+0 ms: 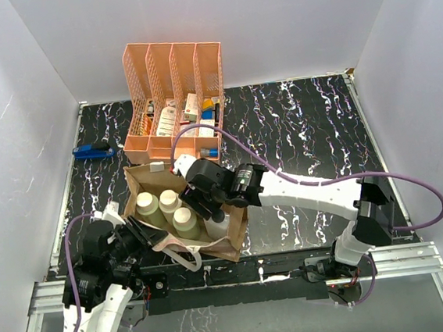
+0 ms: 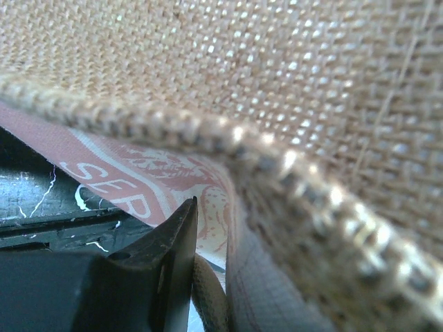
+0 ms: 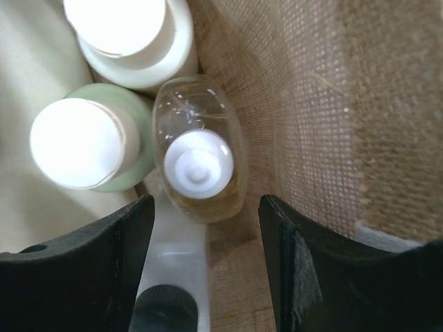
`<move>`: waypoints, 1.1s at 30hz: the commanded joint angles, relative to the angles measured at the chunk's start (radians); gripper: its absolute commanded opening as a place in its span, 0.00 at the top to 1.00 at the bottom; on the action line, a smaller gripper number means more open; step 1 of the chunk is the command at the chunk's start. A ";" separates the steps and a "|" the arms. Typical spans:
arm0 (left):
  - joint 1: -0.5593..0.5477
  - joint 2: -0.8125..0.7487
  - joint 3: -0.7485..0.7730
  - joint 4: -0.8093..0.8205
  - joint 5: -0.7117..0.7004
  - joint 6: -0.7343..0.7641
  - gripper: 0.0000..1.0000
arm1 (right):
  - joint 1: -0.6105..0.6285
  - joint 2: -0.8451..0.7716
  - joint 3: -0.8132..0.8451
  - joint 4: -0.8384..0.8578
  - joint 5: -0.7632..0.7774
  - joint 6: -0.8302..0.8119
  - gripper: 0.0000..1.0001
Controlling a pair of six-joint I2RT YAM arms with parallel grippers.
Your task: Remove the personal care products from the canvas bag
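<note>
At the near rim of the canvas bag [image 1: 140, 190], the left gripper [image 1: 140, 233] is nosing into the weave. Only one finger is showing, but it is gripping the rim. Inside the bag, the right gripper [image 3: 205, 204] is hanging open and empty above the clear bottle [image 3: 201, 159]. The bottle is standing upright, white cap up, between the jaws and against the bag's wall. Pale green bottles [image 3: 83, 142] are crowding beside it.

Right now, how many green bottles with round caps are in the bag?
3. In the canvas bag, one green bottle stands leftmost, a second beside it, a third nearer, by the right gripper, which may hide more.
</note>
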 commanded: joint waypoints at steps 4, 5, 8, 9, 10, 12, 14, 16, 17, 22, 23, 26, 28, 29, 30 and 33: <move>0.003 0.051 0.031 -0.033 -0.013 0.060 1.00 | -0.048 0.038 0.023 0.104 -0.047 -0.098 0.35; 0.004 0.056 0.036 -0.031 -0.015 0.065 1.00 | -0.048 0.048 0.017 0.121 -0.063 -0.108 0.35; 0.004 0.071 0.046 -0.022 -0.014 0.079 1.00 | -0.048 0.083 0.012 0.150 -0.125 -0.139 0.34; 0.004 0.076 0.051 -0.019 -0.014 0.082 1.00 | -0.049 0.094 0.013 0.159 -0.132 -0.141 0.34; 0.004 0.080 0.054 -0.013 -0.014 0.089 1.00 | -0.048 0.108 0.016 0.163 -0.135 -0.144 0.33; 0.004 0.090 0.060 -0.007 -0.009 0.096 1.00 | -0.049 0.131 0.023 0.163 -0.138 -0.156 0.33; 0.003 0.095 0.062 0.001 -0.003 0.104 1.00 | -0.049 0.144 0.024 0.164 -0.135 -0.164 0.33; 0.003 0.098 0.064 0.006 -0.003 0.111 1.00 | -0.049 0.178 0.028 0.164 -0.130 -0.168 0.36; 0.004 0.101 0.065 0.011 -0.001 0.113 1.00 | -0.049 0.185 0.032 0.162 -0.130 -0.169 0.39; 0.004 0.122 0.049 0.052 0.020 0.121 1.00 | -0.049 0.160 0.050 0.180 -0.156 -0.164 0.59; 0.003 0.125 0.047 0.060 0.022 0.121 1.00 | -0.049 0.159 0.053 0.191 -0.160 -0.163 0.62; 0.003 0.136 0.046 0.082 0.027 0.129 1.00 | -0.049 0.113 0.073 0.204 -0.149 -0.149 0.79; 0.003 0.149 0.050 0.092 0.022 0.140 1.00 | -0.049 0.097 0.098 0.207 -0.137 -0.134 0.84; 0.003 0.157 0.053 0.093 0.017 0.145 1.00 | -0.049 0.089 0.115 0.207 -0.134 -0.125 0.87; 0.004 0.164 0.055 0.098 0.013 0.151 1.00 | -0.049 0.080 0.133 0.203 -0.132 -0.117 0.89; 0.004 0.182 0.060 0.106 0.002 0.160 1.00 | -0.049 0.047 0.179 0.205 -0.107 -0.081 0.92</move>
